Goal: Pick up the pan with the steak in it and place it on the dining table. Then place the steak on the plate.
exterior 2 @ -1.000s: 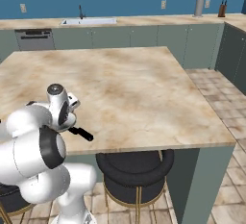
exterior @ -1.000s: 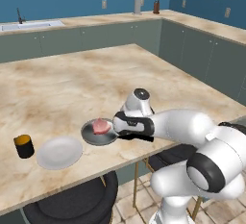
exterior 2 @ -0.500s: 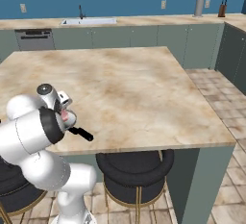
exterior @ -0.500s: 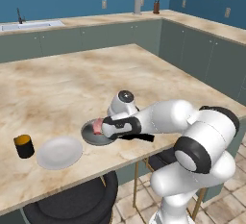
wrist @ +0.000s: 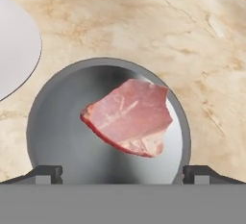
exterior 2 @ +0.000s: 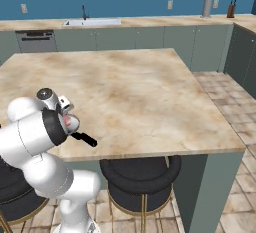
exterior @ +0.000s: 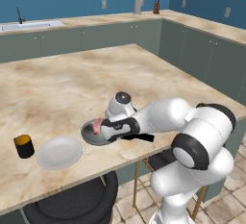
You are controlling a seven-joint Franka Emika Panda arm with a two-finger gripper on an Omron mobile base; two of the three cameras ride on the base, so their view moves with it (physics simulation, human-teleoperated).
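Observation:
The grey pan (wrist: 57,131) sits on the dining table (exterior: 72,83) near its front edge, and the pinkish-red steak (wrist: 129,117) lies in it. My gripper (wrist: 122,175) hangs open just above the pan, one fingertip (wrist: 48,174) on each side of the steak, touching nothing. From the left base view the hand (exterior: 109,129) covers the right half of the pan (exterior: 89,134), and the steak (exterior: 97,125) peeks out beside it. The white plate (exterior: 60,152) lies just left of the pan; its edge (wrist: 14,50) shows in the hand view. The pan's black handle (exterior 2: 84,138) points right.
A small black-and-orange cup (exterior: 23,146) stands left of the plate. Dark round stools (exterior 2: 140,177) sit under the table's front edge. Kitchen counters with a sink (exterior 2: 92,22) run along the back wall.
The hand has moved left from above the pan's handle to over the steak. Its jaws have stayed open. The pan, steak and plate have not moved.

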